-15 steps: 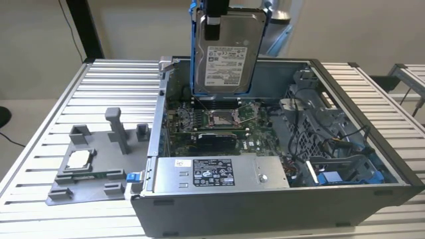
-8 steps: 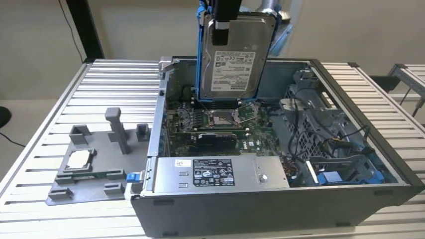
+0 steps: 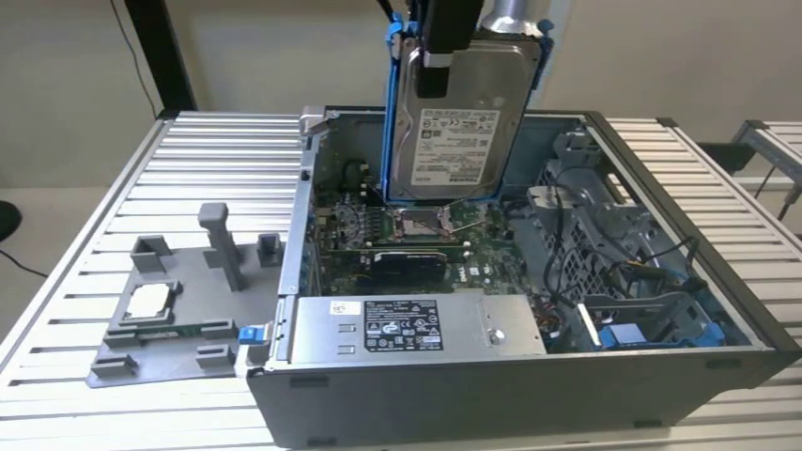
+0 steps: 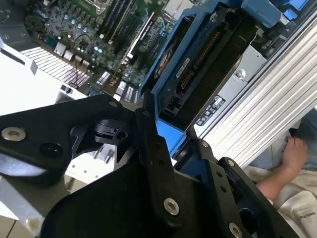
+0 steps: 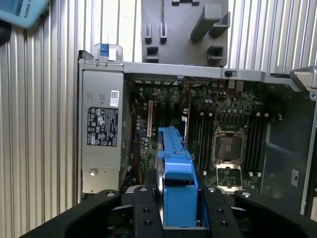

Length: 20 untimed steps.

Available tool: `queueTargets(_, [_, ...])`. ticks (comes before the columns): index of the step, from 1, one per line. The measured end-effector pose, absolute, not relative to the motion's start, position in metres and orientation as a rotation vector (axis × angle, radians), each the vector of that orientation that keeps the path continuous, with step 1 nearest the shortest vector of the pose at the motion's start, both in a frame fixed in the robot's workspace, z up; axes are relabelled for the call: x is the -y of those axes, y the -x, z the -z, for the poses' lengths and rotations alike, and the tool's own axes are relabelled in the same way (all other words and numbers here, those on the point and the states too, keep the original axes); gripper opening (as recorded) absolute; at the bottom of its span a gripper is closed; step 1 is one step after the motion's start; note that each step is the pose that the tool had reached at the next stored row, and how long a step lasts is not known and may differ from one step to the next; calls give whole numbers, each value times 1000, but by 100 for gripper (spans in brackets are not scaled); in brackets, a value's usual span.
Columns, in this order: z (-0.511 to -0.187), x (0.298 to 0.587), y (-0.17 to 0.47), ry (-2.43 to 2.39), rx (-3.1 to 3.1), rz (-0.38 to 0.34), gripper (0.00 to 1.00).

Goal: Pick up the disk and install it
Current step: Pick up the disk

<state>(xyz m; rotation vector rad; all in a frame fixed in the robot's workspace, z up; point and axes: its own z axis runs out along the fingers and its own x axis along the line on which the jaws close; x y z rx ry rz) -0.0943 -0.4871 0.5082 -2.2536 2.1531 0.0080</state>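
I have the gripper (image 3: pixel 435 68) clamped tight on the disk (image 3: pixel 457 132), which hangs upright w/ long axis 12-to-6 in the exterior view, just above the open PC case (image 3: pixel 501 376), w/ the blue-fitted bay (image 3: pixel 645 329) approx 4 o'clock from it.

Count: 1 disk (image 3: pixel 457 113) in 1 blue carrier (image 5: pixel 178 173), 1 gripper (image 3: pixel 452 38), 1 open PC case (image 3: pixel 752 352). Inside — 1 grey PSU box (image 3: pixel 501 329), 1 mainboard (image 3: pixel 483 271) w/ 1 CPU socket (image 3: pixel 420 223). Beside case: 1 grey fixture plate (image 3: pixel 188 282) w/ 1 small square chip (image 3: pixel 150 301). Second wrist view — 1 person's hand (image 4: pixel 295 151).
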Motion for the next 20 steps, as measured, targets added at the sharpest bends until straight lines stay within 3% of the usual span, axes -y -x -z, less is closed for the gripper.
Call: queueTargets(20, [-508, 530, 59, 2255, -2155, -12, 0])
